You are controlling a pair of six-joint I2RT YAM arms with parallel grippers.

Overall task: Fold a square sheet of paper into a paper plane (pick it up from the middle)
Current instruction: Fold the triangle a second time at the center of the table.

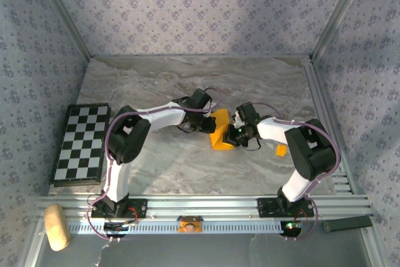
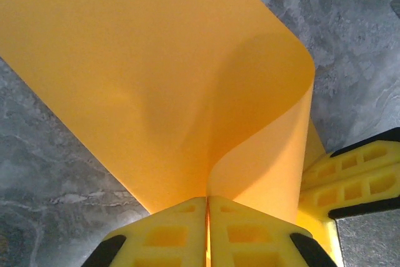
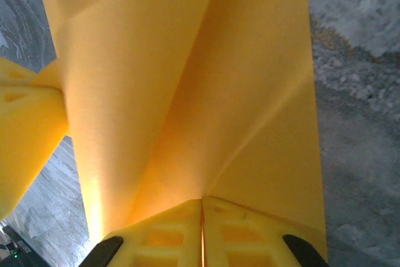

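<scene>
We logged one square sheet of paper [image 1: 220, 134], curled and creased, middle of worktop [image 1: 187, 79]; left gripper [image 2: 207, 201] and right gripper [image 3: 202, 203] each pinched tight on it; chequered board [image 1: 81, 143] at left edge.

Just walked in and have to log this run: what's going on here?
Both arms meet over the middle of the table, holding one orange-yellow sheet of paper between them. The left gripper is shut on it where the paper bows into a curve; the right gripper is shut on it where creases show. It is no finished plane yet. The chequered board lies apart at the left.
</scene>
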